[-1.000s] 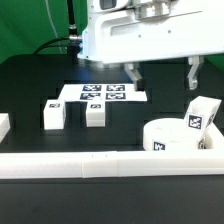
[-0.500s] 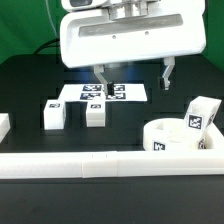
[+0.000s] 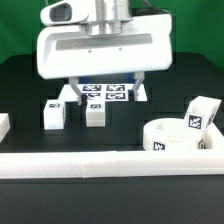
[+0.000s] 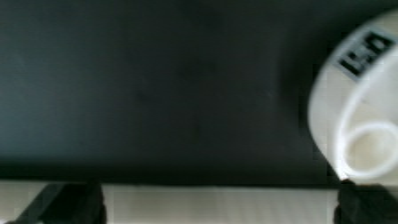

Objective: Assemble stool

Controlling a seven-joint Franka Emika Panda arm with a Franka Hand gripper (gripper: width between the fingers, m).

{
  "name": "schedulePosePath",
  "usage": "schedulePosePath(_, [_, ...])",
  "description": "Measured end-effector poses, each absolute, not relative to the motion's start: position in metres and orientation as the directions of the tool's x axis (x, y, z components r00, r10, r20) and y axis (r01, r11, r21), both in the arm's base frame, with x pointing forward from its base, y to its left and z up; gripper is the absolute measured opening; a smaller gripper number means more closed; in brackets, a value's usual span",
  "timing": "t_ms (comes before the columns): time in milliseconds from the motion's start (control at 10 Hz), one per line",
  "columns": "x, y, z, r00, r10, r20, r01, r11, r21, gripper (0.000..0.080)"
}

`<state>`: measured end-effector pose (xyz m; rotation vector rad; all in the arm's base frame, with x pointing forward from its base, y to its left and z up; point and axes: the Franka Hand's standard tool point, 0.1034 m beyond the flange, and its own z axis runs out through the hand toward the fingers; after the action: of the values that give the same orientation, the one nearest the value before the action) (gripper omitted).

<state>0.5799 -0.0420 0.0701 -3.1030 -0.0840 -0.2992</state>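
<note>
Where the black table (image 3: pixel 28 95) runs toward the exterior view's right, we see the seat (image 3: pixel 178 140). It is a thick round white disc with a raised rim and a square black-and-white tag on its wall, and it lies just behind the front rail (image 3: pixel 90 164). The tilted leg (image 3: pixel 203 114), a short blocky white piece with a tag on its face, stands at the seat's right side; we cannot tell whether it touches the rim. The left leg (image 3: pixel 55 113) and the middle leg (image 3: pixel 96 112) lie near each other, well apart from the seat, just in front of the marker board (image 3: pixel 118 95).

Above that board hangs the gripper (image 3: pixel 106 96), a broad white body with two dark fingers (image 3: pixel 72 93) spread wide and nothing between them.

Only the exterior view gives us the legs, the marker board and the gripper's body. Only the wrist view gives us the seat (image 4: pixel 352 95) from close by. There it is smooth, pale plastic with a curved edge, a blurred tag and a round hole (image 4: pixel 368 150) in its face. That view also shows the rail (image 4: pixel 196 188) as a pale band and the two dark fingertips (image 4: pixel 63 203) standing far apart against the matt table (image 4: pixel 160 90)
</note>
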Motion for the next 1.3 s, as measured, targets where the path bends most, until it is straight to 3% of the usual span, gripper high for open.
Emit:
schedulePosePath(200, [0.579,-0.042,0.069,0.981,0.047,0.190,0.051,-0.998,-0.019,0.0649])
schedulePosePath(700, [0.568,-0.028,0.065,0.997,0.023,-0.075,0.014,-0.994,-0.109,0.0649])
schedulePosePath(800, [0.561,-0.037,0.061,0.990,0.009,-0.138,-0.004,-0.996,-0.094,0.0649])
schedulePosePath(1000, [0.555,-0.057,0.051,0.951,-0.039,-0.306,-0.044,-0.999,-0.009,0.0649])
schedulePosePath(1300, [0.546,-0.053,0.048,0.874,-0.035,-0.484,-0.053,-0.998,-0.023,0.0649])
